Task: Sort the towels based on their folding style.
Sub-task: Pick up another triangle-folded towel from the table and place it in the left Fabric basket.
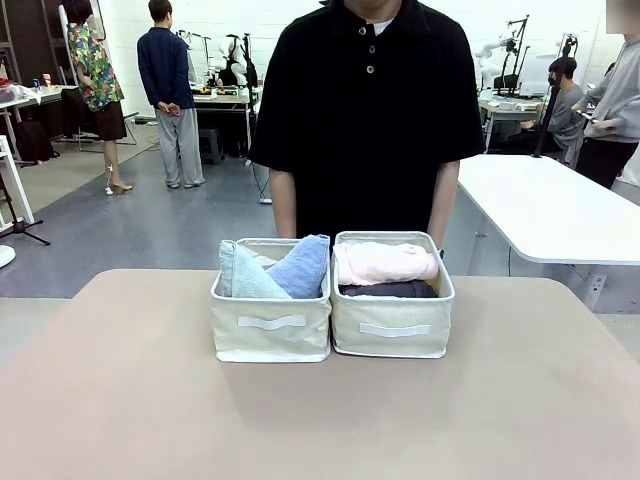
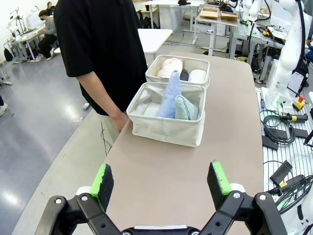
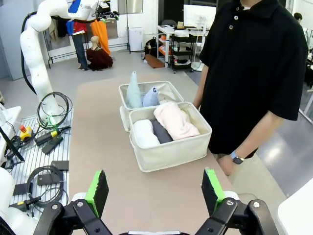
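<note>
- While the person (image 1: 365, 110) in a black polo is standing at the far edge of the table (image 1: 320, 420), two cream fabric baskets are sitting side by side near that edge, touching each other.
- Left basket (image 1: 270, 325) is holding the two cone-shaped towels: pale teal cone (image 1: 240, 275) and light blue cone (image 1: 300, 265), both leaning together and poking up above the rim.
- Right basket (image 1: 392, 325) is holding the rolls: pink roll (image 1: 385, 263) lying on top, dark grey roll (image 1: 390, 289) showing just under it in the front view.
- Right wrist view is showing a white roll (image 3: 145, 133) lying beside the dark grey one, with the pink one on the person's side; yellow roll can't be made out.
- Left gripper (image 2: 163, 180) is hovering above bare table, well back from the baskets, green pads spread wide, fingers holding nothing.
- Right gripper (image 3: 154, 190) is hovering likewise on its own side, fingers spread wide, nothing between them.
- Person's hands are hanging down behind the baskets, one hand (image 2: 119, 122) near the table edge in the left wrist view, not touching any towel.
- Wristwatch (image 3: 237, 158) is showing on the person's arm in the right wrist view.
</note>
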Tool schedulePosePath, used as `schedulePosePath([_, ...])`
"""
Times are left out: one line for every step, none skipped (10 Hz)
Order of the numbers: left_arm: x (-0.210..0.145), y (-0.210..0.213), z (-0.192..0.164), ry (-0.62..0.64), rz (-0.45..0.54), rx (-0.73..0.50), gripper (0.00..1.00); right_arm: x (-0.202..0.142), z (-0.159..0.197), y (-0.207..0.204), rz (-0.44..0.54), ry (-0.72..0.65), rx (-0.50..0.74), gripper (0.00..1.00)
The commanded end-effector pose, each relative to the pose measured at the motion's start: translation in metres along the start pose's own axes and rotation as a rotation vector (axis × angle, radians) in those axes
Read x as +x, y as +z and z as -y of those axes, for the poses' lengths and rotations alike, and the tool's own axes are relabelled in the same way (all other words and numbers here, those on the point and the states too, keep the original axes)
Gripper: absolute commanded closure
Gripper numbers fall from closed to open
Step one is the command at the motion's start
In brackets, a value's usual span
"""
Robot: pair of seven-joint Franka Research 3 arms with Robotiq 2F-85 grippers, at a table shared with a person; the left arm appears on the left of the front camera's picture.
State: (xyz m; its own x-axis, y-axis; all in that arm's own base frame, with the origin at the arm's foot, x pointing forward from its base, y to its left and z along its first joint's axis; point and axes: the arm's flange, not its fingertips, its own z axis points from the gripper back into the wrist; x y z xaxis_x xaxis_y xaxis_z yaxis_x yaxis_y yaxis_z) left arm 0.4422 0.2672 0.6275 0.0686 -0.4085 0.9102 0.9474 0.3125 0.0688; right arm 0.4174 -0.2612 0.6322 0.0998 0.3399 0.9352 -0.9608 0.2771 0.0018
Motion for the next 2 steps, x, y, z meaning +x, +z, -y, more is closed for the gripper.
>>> schedulePosePath([0.0030,0.0002,0.0016,0.013,0.002,0.000,0.00,0.0007,0.0016,-0.0006,0.017,0.009,0.006,0.00])
schedulePosePath([0.0030,0.0002,0.0016,0.013,0.002,0.000,0.00,0.0007,0.0016,-0.0006,0.017,0.009,0.006,0.00])
